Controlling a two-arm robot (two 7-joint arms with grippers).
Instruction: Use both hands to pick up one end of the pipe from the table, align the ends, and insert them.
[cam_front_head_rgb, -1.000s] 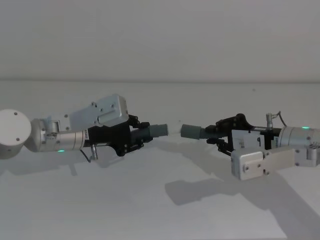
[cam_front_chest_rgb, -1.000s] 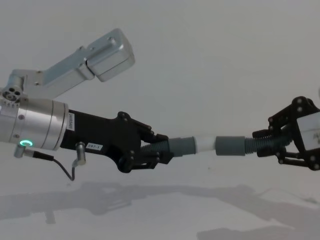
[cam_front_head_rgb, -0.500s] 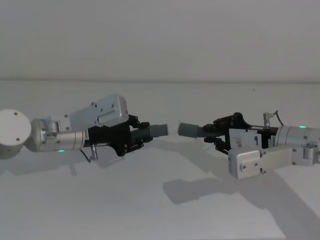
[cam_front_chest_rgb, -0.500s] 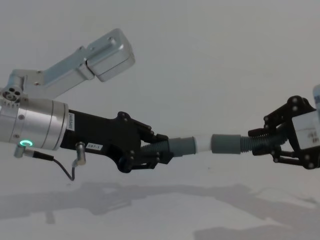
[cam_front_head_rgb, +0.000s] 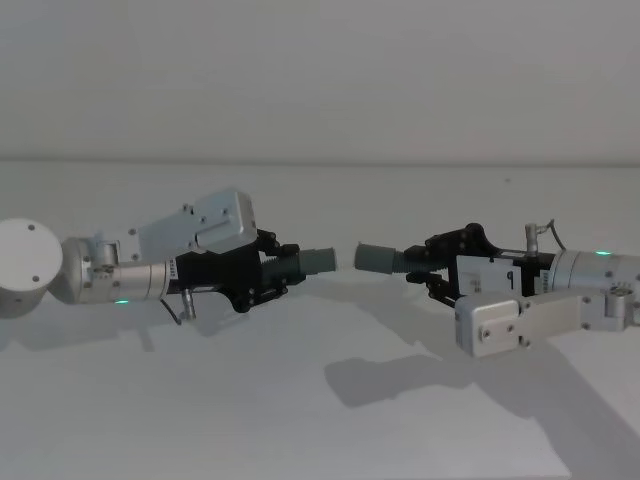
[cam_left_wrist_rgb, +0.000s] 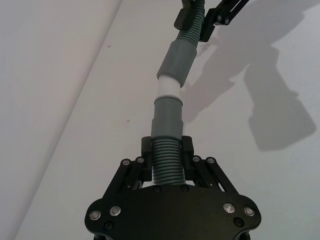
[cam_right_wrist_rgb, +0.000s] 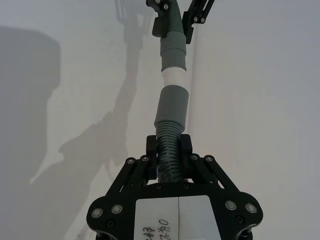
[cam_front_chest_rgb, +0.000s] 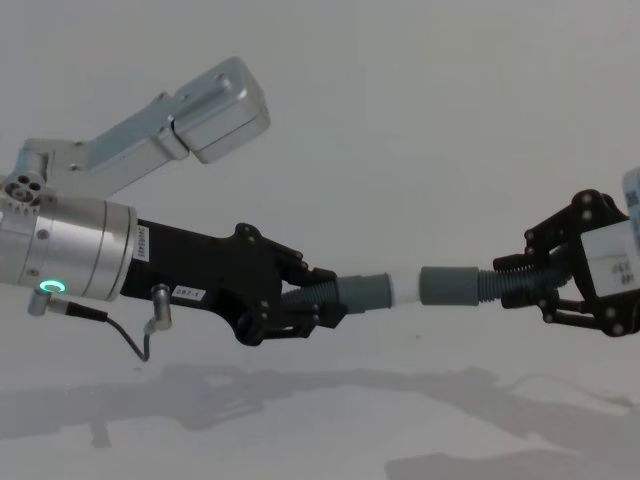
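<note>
handwritten "9" on right tool (cam_front_head_rgb: 432, 268) label

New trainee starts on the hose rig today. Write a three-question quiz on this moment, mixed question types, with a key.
1. True or false: the white tip is already fully buried in the plain grey cuff.
2. Which pincer holds the hose piece with the white tip? A) left pincer B) right pincer C) neither
3. Fill in: both hose pieces are held ____ the table, not resting on it.

Key:
1. False; part of the tip shows between the two cuffs.
2. A
3. above
</note>
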